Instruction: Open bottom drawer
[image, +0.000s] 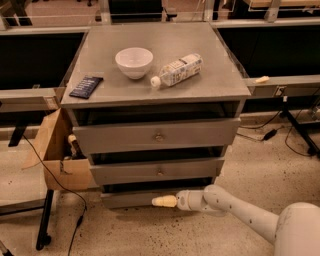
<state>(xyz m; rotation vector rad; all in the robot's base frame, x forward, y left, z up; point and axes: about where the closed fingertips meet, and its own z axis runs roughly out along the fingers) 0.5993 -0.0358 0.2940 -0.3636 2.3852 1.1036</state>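
Observation:
The grey cabinet has three drawers stacked one above the other. The bottom drawer (131, 198) is the slimmest front, near the floor, and stands slightly pulled out. Its knob is hidden behind my gripper. My gripper (162, 201), with pale yellow fingertips, is at the middle of the bottom drawer's front, reaching in from the right on the white arm (240, 212). The middle drawer (157, 171) and the top drawer (157, 136) each show a small brass knob and also stand slightly out.
On the cabinet top (220, 85) lie a white bowl (134, 62), a plastic bottle on its side (177, 70) and a dark packet (86, 86). An open cardboard box (57, 152) stands at the cabinet's left. A cable (60, 185) and a stand leg (45, 220) are on the floor at left.

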